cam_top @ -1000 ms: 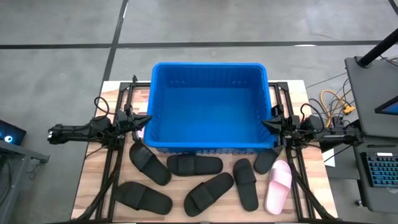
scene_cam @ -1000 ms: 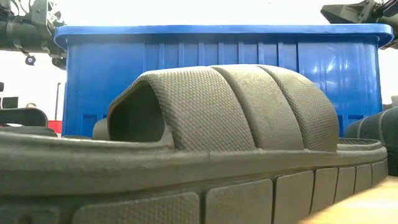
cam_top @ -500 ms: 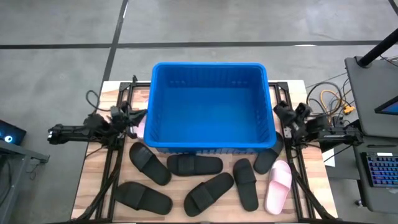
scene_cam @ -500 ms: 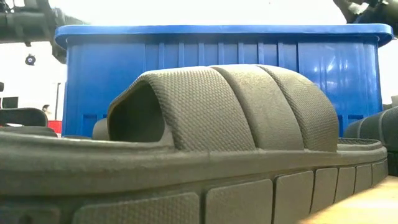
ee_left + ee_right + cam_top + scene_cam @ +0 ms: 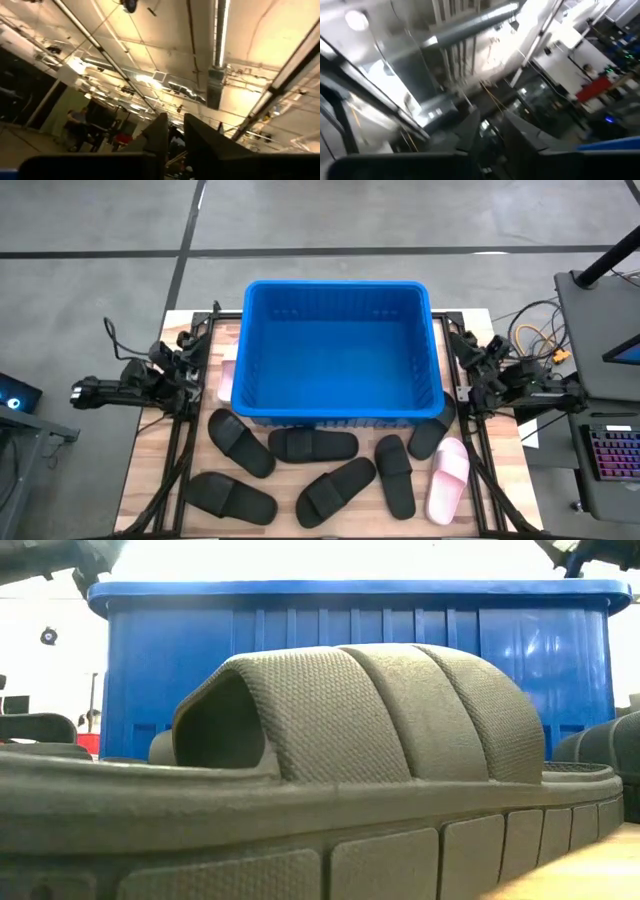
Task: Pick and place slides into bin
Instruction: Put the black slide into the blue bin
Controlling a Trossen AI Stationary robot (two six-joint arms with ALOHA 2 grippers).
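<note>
Grey concrete floor surrounds a wooden counter [image 5: 150,480] whose rear half is filled by the empty blue bin [image 5: 335,350], its rim stopping well short of both side edges. Seven slides lie in a loose row along the front edge: six black slides [image 5: 312,445] spread from the front left corner across the middle, and one pink slide [image 5: 447,477] near the front right corner, touching a black one beside it. Little bare wood is left between the bin's front wall and the slides. The left gripper [image 5: 186,357] hangs just off the bin's left wall, the right gripper [image 5: 470,358] just off its right wall; both hold nothing, fingers [image 5: 192,142] a narrow gap apart. No readable writing shows anywhere.
</note>
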